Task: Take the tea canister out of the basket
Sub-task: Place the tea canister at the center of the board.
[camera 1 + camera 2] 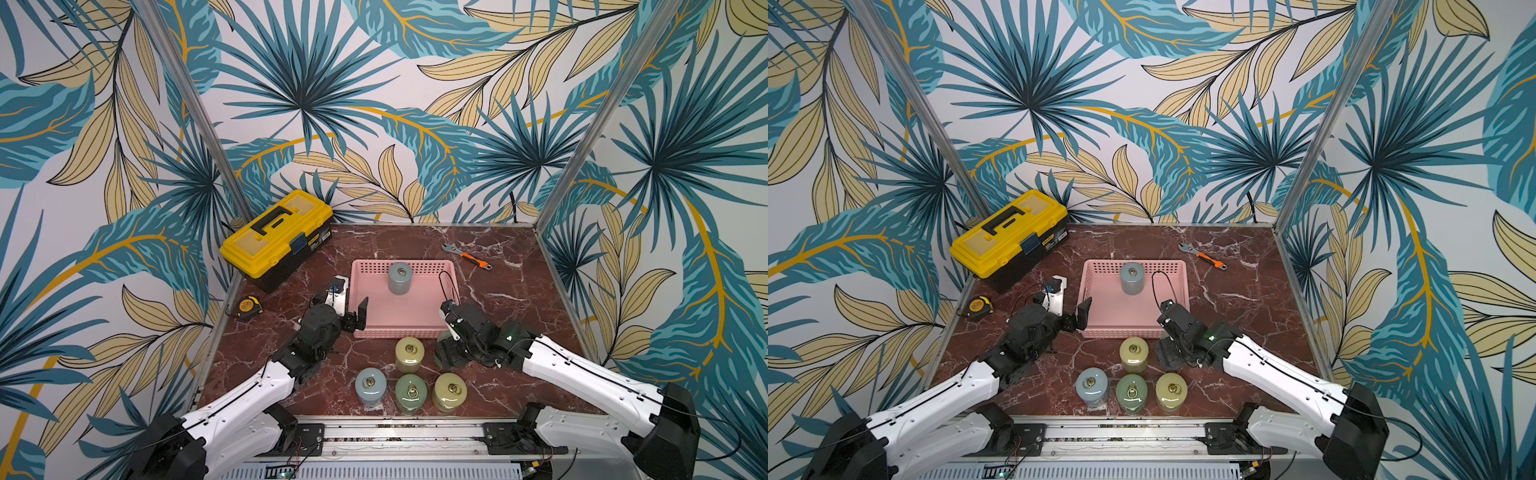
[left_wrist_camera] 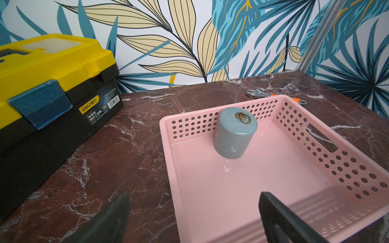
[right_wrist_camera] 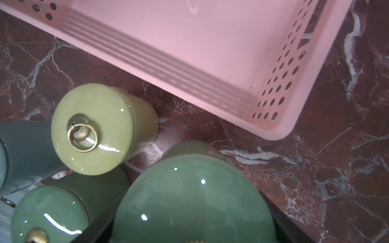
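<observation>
Leaf-patterned walls enclose a red-brown marbled counter [image 1: 498, 316]. At its centre lies the pink perforated basket [image 1: 407, 332], which holds a single grey-blue tea canister [image 1: 400, 279]. The canister stands upright near the far wall, long axis vertical, its lid and brass ring facing up; whether it touches that wall cannot be told. The left gripper [image 2: 193, 195] is spread wide and holds nothing. It hovers at the basket's near-left corner, one finger over the floor and the other outside the rim. The right gripper [image 3: 192, 218] is closed around a green canister [image 3: 189, 189], which stands upright on the counter just outside the basket's near-right corner. The frame edge cuts off this canister's knob, and in both top views the wrist largely hides it. In front of the basket stand a yellow-green canister [image 1: 409, 353], a blue-grey canister [image 1: 370, 386], a dark green canister [image 1: 411, 392] and a pale yellow canister [image 1: 449, 390]. A yellow toolbox [image 1: 276, 237] sits far left with its lid shut, so its contents are unseen. A wrench [image 1: 467, 255] lies far right and a tape measure [image 1: 249, 306] at the left edge.
</observation>
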Robot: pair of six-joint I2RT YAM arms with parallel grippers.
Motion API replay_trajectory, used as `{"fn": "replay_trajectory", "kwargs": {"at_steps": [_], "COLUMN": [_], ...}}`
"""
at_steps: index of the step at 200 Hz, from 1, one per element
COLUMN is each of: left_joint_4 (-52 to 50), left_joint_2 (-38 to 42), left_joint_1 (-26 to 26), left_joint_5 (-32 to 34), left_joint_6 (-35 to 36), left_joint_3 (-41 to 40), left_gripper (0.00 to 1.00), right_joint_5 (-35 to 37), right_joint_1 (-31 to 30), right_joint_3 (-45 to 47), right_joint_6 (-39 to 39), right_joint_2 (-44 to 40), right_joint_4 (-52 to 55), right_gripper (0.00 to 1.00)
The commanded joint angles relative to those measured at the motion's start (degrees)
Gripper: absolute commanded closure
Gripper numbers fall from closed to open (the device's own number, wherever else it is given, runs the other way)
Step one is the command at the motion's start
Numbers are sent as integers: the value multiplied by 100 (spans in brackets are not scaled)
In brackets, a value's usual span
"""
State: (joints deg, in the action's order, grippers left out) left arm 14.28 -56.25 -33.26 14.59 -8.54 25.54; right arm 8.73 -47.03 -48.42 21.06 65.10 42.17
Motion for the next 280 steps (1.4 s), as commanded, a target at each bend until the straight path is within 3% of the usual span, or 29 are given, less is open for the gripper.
{"fn": "replay_trajectory", "kwargs": {"at_steps": [1,280], "left_joint_4": [57,75], "left_joint_2": [21,132], "left_joint_1": [30,34], "left_joint_5": [45,35], "left_joint_6": [-43,-43], "left_joint_3": [-118,-163], "left_gripper": [0,0], "right_joint_5": [43,272], "right_joint_1": [-85,-210], "right_joint_3": [134,684], "right_joint_6": [236,589], "right_joint_2": [38,600], "right_joint_4": [-535,-1132], "right_gripper": [48,44]}}
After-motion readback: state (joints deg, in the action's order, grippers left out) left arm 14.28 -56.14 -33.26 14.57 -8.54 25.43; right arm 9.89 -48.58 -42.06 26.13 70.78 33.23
